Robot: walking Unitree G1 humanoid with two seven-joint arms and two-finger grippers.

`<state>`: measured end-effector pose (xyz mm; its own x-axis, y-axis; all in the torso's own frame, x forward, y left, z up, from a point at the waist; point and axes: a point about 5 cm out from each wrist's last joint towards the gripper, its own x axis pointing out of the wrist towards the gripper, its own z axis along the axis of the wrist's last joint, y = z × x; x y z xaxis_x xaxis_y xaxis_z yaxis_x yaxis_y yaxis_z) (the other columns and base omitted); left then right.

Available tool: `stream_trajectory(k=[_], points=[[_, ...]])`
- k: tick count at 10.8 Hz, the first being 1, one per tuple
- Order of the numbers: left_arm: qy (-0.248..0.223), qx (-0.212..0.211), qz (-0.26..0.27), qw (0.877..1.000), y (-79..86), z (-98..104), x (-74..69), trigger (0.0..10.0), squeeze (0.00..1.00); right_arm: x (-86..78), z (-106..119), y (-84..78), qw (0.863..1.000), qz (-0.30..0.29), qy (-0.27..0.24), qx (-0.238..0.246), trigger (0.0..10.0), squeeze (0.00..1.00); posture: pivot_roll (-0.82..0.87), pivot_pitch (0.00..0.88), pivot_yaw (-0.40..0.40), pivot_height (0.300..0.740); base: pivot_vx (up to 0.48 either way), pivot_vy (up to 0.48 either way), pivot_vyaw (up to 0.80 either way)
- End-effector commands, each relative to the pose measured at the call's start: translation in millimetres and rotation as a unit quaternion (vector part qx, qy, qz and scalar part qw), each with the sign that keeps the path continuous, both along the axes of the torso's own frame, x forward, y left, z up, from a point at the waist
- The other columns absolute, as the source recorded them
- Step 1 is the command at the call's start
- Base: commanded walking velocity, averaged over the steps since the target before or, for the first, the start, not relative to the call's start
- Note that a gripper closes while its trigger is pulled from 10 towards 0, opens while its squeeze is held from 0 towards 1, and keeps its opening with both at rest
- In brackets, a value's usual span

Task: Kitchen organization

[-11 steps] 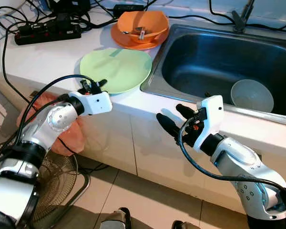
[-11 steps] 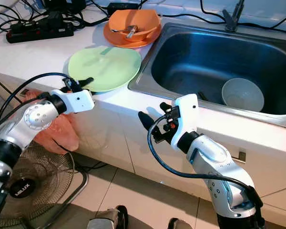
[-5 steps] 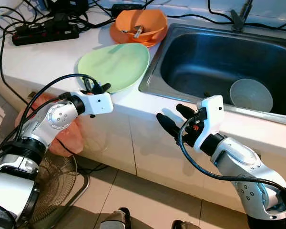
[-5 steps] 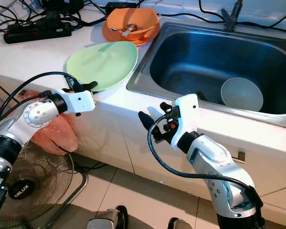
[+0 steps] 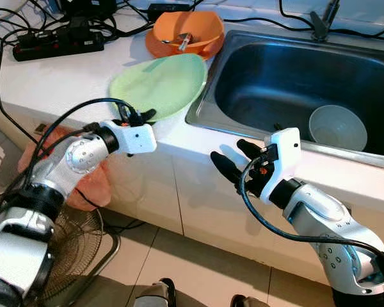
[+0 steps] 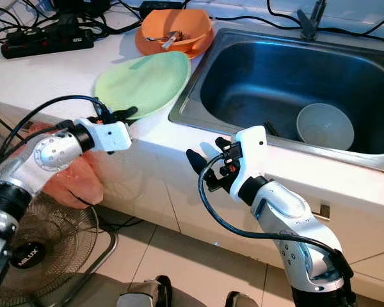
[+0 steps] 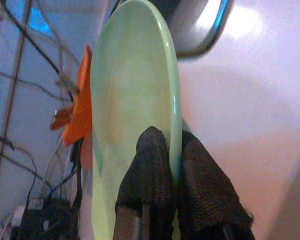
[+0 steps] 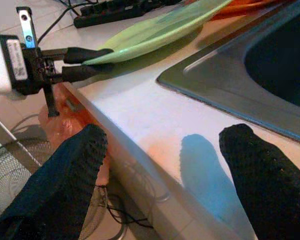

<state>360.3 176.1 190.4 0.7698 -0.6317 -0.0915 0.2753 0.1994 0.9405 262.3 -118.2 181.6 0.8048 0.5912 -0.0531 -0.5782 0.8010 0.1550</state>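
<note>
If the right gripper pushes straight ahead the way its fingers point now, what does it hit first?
Most likely the tilted pale green plate or the left gripper clamped on its rim. Depth is uncertain.

Head views bright and evenly lit, sharp across the white counter (image 5: 64, 77); no motion blur. Sink (image 5: 288, 77) basin reads darker, with a soft bluish sheen on its steel floor and a pale glint along the rim nearest the counter. Soft shadows lie under the counter edge. Left wrist view dim, tinted blue and pink, fingers (image 7: 150, 175) out of focus. Right wrist view brighter; fingertips (image 8: 65, 185) blurred, counter beyond sharper.
</note>
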Motion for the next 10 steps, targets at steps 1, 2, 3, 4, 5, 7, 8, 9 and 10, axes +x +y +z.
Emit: stream_trajectory(k=[1,2,3,4,5,7,8,9,10], points=[[0.024,-0.004,-0.025,0.999,-7.8,-10.6,-7.1,0.0,0.00,-0.7,4.8,0.1,1.000,0.002,-0.009,0.001,10.0,0.00,0.04,0.158,0.069,0.740,0.000,0.000,0.00],[0.015,-0.015,-0.040,0.999,-14.1,-8.7,-11.3,0.0,0.00,0.1,4.5,-0.1,1.000,0.002,-0.009,0.002,10.0,0.00,0.05,0.153,0.067,0.740,0.000,0.000,0.00],[-0.018,-0.035,-0.060,0.997,-24.9,-5.9,-19.6,0.0,0.00,2.0,4.2,-0.5,1.000,0.000,-0.009,0.003,10.0,0.00,0.05,0.147,0.065,0.740,0.000,0.000,0.00],[-0.057,-0.045,-0.057,0.996,-30.1,-8.6,-25.5,0.0,0.00,6.7,5.0,-2.4,1.000,-0.009,-0.007,0.013,10.0,0.00,0.06,0.138,0.063,0.740,0.000,0.000,0.00],[-0.071,-0.048,-0.052,0.995,-31.1,-10.8,-26.9,0.0,0.00,9.8,6.7,-4.8,1.000,-0.019,-0.003,0.025,10.0,0.00,0.06,0.138,0.063,0.740,0.000,0.000,0.00],[-0.120,-0.052,-0.037,0.991,-34.3,-11.8,-27.7,0.0,0.00,22.9,17.7,-17.9,0.992,-0.061,0.021,0.112,10.0,0.00,0.05,0.131,0.061,0.740,0.000,0.000,0.00],[-0.138,-0.053,-0.038,0.988,-38.8,-9.8,-26.2,0.0,0.00,31.3,24.5,-25.5,0.981,-0.082,0.037,0.171,10.0,0.00,0.05,0.129,0.056,0.740,0.000,0.000,0.00],[-0.157,-0.055,-0.050,0.985,-47.2,-8.0,-25.1,0.0,0.00,40.9,29.2,-31.9,0.971,-0.094,0.056,0.213,10.0,0.00,0.05,0.127,0.055,0.740,0.000,0.000,0.00],[-0.182,-0.061,-0.075,0.978,-61.0,-5.2,-24.6,0.0,0.00,50.9,36.3,-38.1,0.964,-0.098,0.064,0.238,10.0,0.00,0.05,0.125,0.053,0.740,0.000,0.000,0.00]])
